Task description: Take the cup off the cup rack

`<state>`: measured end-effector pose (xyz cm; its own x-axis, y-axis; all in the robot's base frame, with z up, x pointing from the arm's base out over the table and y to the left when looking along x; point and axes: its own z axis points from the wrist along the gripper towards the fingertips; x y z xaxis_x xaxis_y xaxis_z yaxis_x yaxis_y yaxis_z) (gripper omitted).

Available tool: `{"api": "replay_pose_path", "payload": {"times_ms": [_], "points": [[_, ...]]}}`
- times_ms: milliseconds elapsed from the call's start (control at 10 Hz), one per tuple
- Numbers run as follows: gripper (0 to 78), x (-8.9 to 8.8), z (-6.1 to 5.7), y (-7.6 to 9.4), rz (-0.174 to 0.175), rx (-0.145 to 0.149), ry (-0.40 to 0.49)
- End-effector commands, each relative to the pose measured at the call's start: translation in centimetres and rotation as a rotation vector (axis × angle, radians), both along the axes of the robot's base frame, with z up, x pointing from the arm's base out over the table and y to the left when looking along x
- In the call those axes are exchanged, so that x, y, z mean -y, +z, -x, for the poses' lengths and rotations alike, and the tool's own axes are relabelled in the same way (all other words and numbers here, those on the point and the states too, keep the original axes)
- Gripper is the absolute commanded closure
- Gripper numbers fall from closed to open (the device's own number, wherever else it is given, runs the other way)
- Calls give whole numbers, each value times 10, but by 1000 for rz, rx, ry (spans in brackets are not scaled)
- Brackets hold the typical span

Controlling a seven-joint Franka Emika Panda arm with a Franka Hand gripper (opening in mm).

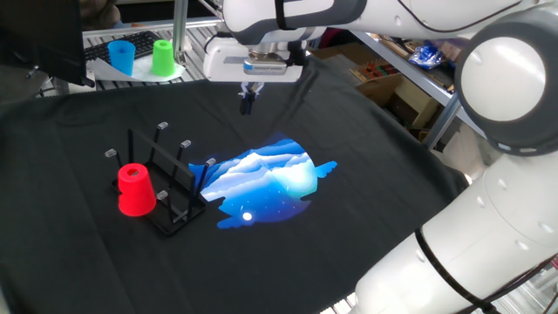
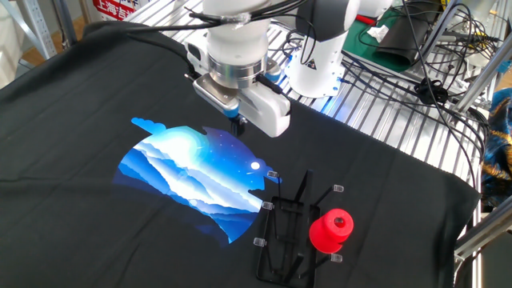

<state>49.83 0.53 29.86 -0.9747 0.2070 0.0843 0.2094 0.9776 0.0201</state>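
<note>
The red cup [image 1: 135, 189] [image 2: 331, 231] sits upside down on a peg at the outer side of the black wire cup rack [image 1: 172, 179] [image 2: 292, 226]. My gripper [image 1: 248, 101] [image 2: 238, 126] hangs above the black cloth, well away from the rack and higher than it, beyond the blue print. Its dark fingers are close together with nothing between them.
A blue and white print [image 1: 266, 179] [image 2: 194, 177] lies on the black cloth beside the rack. A blue cup [image 1: 122, 56] and a green cup [image 1: 163, 58] stand on a white tray at the back. Metal shelving and cables [image 2: 416, 56] border the table.
</note>
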Motion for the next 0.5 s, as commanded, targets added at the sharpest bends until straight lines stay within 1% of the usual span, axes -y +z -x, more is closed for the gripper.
{"api": "replay_pose_path", "payload": {"times_ms": [100,300,400,500], "points": [[776,-33,4,9,6,-1,-53],[776,-44,7,13,12,-4,-73],[776,-54,10,17,18,-20,-84],[776,-57,12,18,12,-22,-94]]}}
